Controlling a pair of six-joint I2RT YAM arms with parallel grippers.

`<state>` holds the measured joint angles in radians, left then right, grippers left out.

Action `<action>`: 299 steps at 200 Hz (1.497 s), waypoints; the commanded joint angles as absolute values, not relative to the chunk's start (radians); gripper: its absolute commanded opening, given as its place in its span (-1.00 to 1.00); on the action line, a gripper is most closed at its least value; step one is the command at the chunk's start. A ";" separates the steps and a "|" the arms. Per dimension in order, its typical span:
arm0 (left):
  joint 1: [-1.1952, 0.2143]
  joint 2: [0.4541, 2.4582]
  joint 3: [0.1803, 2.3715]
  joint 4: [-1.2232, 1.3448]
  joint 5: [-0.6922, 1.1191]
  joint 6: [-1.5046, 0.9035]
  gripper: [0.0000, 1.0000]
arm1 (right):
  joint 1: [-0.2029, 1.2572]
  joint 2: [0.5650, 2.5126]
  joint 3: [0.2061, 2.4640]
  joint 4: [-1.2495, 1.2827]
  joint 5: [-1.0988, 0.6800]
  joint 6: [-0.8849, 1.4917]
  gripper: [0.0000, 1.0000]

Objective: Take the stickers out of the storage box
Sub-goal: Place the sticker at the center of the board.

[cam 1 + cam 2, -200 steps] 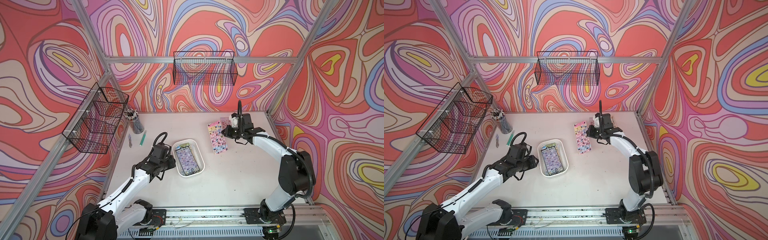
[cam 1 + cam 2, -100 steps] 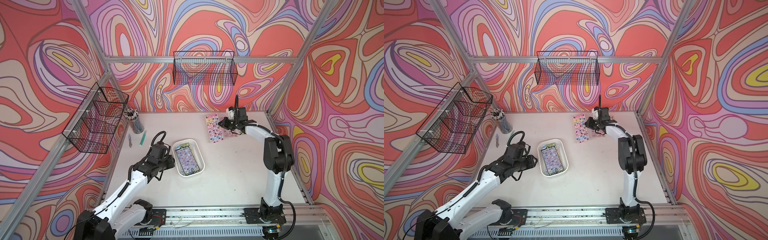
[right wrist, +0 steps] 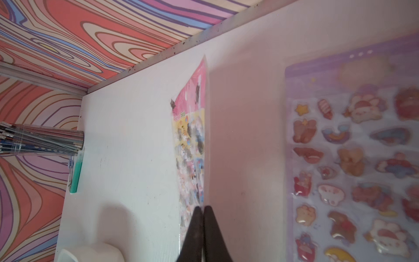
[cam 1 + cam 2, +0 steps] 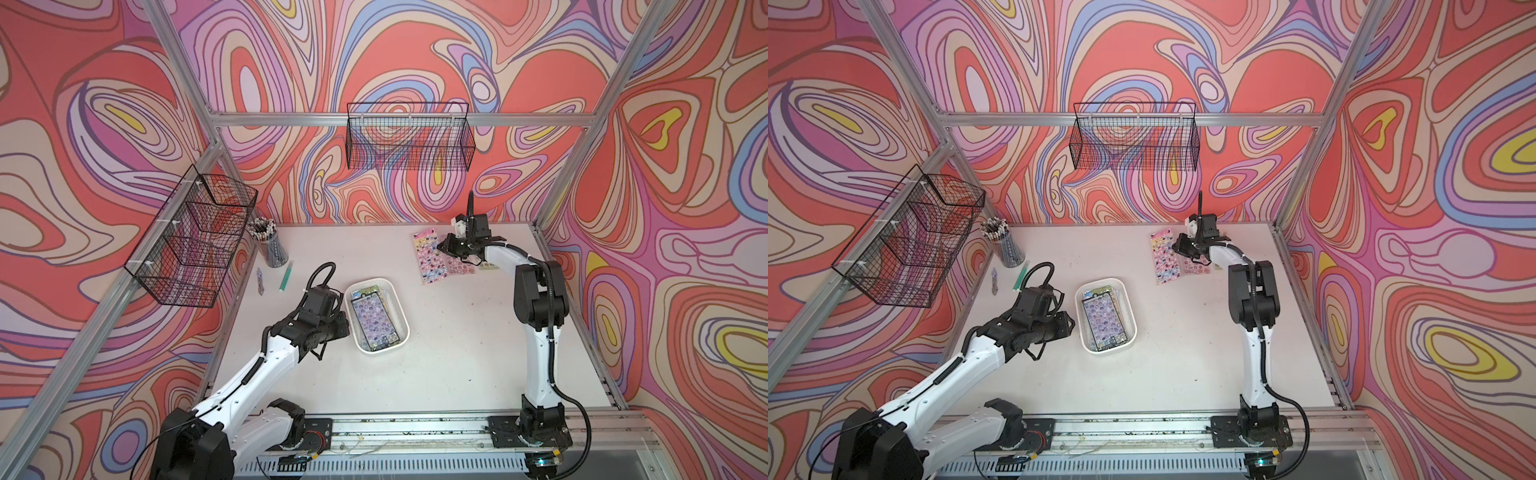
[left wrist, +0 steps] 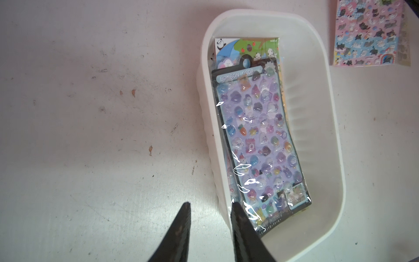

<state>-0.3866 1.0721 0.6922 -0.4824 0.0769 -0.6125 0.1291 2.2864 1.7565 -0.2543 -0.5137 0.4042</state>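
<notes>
White tabletop [image 4: 457, 365] is carrying one storage box [image 5: 322, 127], with at least two stickers [image 5: 260, 140] lying inside and three more lying outside. I am holding my left claw [image 5: 209, 205] partly open beside the box's wall, gripping nothing, while my right claw [image 3: 202, 207] is pinching tight on the pink sheet [image 3: 192, 136]

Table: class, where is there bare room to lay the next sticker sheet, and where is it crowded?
Free: the front, between storage box and right arm's base; the middle back, between pencil cup and laid-out stickers. Crowded: around that cup and the green pen.
</notes>
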 commanded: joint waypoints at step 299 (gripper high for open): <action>-0.390 1.114 0.719 -0.481 0.042 -0.603 -0.31 | 0.084 2.477 1.927 -0.242 -0.545 0.440 -0.86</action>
<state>-0.3866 1.1145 0.7002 -0.4812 0.0589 -0.6125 0.0864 2.4439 1.8862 -0.2382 -0.5362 0.4461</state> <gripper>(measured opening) 0.343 0.052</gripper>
